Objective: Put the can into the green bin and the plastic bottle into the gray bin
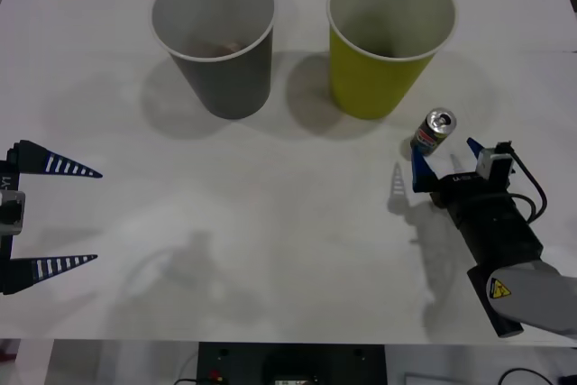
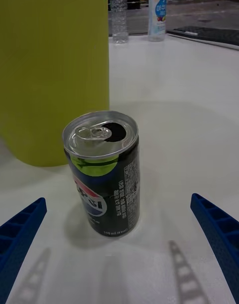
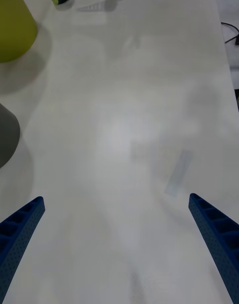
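The can (image 1: 435, 130) stands upright on the white table, just right of the green bin (image 1: 388, 33). It has a silver top with a pull tab and a dark labelled body (image 2: 107, 179). My right gripper (image 1: 444, 149) is open right in front of it, one blue finger on each side and neither touching it (image 2: 118, 199). The gray bin (image 1: 213, 38) stands left of the green one, with something faint at its bottom that I cannot identify. Plastic bottles are in view only far off, behind the green bin. My left gripper (image 1: 77, 215) hangs open at the table's left edge, holding nothing (image 3: 117, 199).
The table (image 1: 270, 223) is bare between the two arms. Its front edge runs below the grippers. Two clear water bottles (image 2: 118, 12) stand far off on the same white table behind the green bin (image 2: 50, 70).
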Motion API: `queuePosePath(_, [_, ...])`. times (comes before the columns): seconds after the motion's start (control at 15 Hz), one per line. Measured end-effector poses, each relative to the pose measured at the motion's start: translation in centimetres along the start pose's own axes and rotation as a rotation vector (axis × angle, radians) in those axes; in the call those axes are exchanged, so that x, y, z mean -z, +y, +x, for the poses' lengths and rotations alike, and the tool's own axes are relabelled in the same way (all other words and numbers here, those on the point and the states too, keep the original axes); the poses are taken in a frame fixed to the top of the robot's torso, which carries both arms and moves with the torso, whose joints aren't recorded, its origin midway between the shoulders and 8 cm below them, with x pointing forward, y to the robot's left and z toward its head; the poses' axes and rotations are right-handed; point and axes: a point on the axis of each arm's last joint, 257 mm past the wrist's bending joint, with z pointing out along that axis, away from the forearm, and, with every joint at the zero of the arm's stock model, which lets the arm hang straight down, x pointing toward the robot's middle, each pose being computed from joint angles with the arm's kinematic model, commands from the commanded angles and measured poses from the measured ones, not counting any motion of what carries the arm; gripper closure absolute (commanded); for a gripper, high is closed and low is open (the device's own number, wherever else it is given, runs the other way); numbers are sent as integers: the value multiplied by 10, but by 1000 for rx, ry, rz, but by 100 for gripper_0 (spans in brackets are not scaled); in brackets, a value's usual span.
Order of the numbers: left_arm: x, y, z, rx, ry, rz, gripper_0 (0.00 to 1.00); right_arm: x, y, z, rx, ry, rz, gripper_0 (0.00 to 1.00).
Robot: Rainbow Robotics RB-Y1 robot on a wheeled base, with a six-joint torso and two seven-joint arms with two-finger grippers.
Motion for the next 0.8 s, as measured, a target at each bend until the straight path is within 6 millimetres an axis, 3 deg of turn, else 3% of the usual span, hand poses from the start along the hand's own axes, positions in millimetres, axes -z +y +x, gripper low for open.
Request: queuePosePath(0.8, [0, 0, 0, 0, 0, 0, 0, -42, 7, -4, -32, -24, 63, 0])
